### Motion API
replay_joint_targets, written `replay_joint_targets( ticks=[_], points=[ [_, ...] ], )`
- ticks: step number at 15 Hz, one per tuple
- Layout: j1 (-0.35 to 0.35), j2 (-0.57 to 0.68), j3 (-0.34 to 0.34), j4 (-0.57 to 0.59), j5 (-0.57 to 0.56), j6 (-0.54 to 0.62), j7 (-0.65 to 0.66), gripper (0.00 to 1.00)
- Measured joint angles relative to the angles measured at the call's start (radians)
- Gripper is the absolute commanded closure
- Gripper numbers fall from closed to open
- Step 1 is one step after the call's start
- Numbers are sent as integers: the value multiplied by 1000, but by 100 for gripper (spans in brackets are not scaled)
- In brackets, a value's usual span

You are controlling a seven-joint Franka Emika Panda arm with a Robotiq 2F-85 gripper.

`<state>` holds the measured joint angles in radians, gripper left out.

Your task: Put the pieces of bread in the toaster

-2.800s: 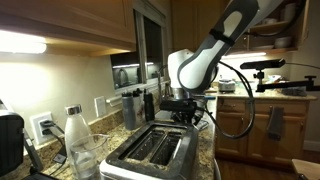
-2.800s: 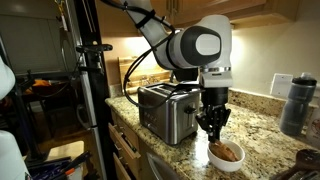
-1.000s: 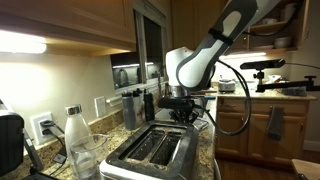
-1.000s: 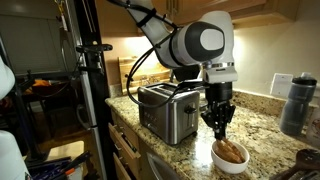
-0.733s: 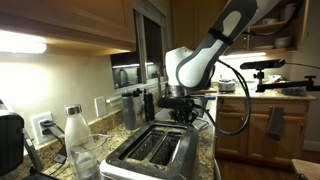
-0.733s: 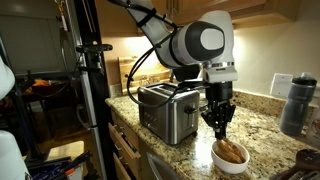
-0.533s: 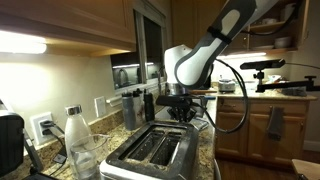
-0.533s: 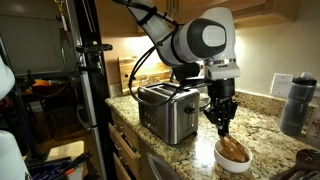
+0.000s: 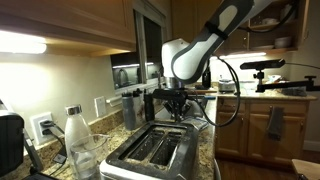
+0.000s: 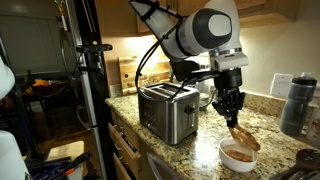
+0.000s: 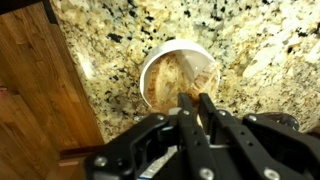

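The fingers (image 10: 234,112) pinched one bread slice (image 10: 245,137) by its upper end above the bowl (image 10: 238,165) beside the toaster (image 10: 168,112); light, thin and probably crumbly, it called for gentle edge pressure.

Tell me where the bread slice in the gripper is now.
In an exterior view, the slice hangs from the gripper just above the white bowl, beside the toaster.

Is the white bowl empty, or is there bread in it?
Not empty: bread lies inside the white bowl, below the slice gripped by the end effector.
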<state>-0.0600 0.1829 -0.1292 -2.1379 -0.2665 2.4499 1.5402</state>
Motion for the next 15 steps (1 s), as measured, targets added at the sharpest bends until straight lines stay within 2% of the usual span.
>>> replay_joint_targets(
  ticks=[8, 15],
  points=[
    [0, -9, -7, 8, -32, -12, 0, 90],
    [21, -145, 14, -4, -77, -159, 0, 90]
  ],
)
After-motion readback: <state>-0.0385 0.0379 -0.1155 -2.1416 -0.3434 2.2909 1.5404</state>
